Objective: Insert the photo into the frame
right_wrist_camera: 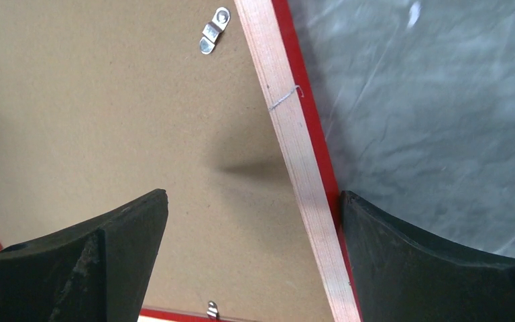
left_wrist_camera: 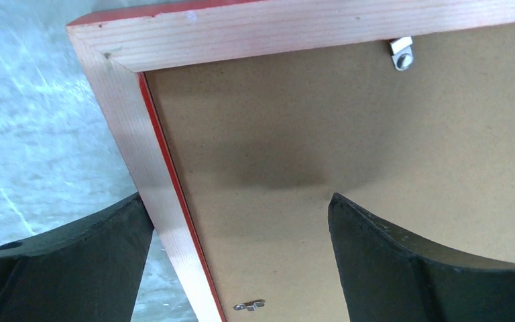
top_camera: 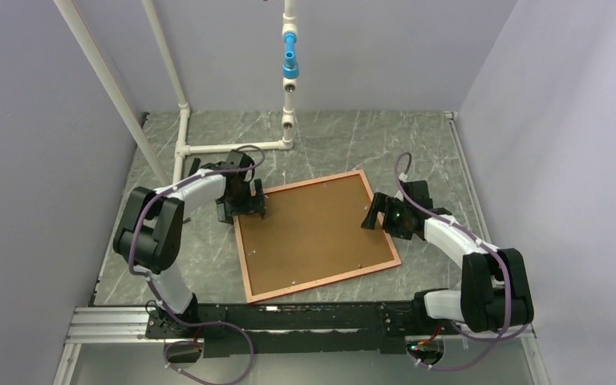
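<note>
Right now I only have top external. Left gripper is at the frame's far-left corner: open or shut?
Observer: Open. On left wrist, the left gripper straddles the frame rail, with one finger over the table and one over the backing board.
Operator: Right side the same?
Observer: Yes. The right gripper is open across the opposite rail. Its outer finger sits right by the rail's edge; I can't tell if it touches.
Operator: Which face is up?
Observer: Pale wood is up. Red shows only along the rail's edges, and a metal clip sits at the rail-board seam.
</note>
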Robot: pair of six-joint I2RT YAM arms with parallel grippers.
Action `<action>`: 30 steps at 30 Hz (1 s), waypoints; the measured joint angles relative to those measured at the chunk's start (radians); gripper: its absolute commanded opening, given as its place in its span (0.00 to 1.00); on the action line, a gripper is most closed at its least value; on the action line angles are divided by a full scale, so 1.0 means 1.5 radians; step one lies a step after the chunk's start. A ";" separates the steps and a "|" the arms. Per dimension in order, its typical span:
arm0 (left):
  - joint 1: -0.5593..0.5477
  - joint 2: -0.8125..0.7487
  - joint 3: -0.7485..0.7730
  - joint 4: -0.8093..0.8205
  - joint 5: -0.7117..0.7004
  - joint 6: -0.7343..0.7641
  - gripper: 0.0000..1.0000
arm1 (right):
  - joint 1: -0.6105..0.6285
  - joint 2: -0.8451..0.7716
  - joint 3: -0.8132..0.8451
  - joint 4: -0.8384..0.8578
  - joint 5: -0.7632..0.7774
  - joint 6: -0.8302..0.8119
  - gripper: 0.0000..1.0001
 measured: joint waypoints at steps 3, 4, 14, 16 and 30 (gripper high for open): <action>0.000 0.025 0.032 -0.020 -0.022 0.017 0.98 | 0.018 -0.023 -0.008 -0.036 0.001 0.016 0.99; 0.000 0.033 0.045 -0.030 -0.027 0.022 0.99 | 0.022 -0.027 -0.008 -0.050 0.001 0.022 0.99; -0.004 0.036 0.116 -0.122 -0.037 0.042 0.99 | 0.042 0.099 0.121 -0.193 0.004 0.039 1.00; -0.006 0.020 0.110 -0.122 -0.024 0.041 0.99 | 0.042 0.154 0.175 -0.210 0.005 0.035 1.00; -0.010 -0.020 0.040 -0.146 0.003 0.014 0.99 | 0.041 0.215 0.231 -0.193 -0.021 0.009 0.99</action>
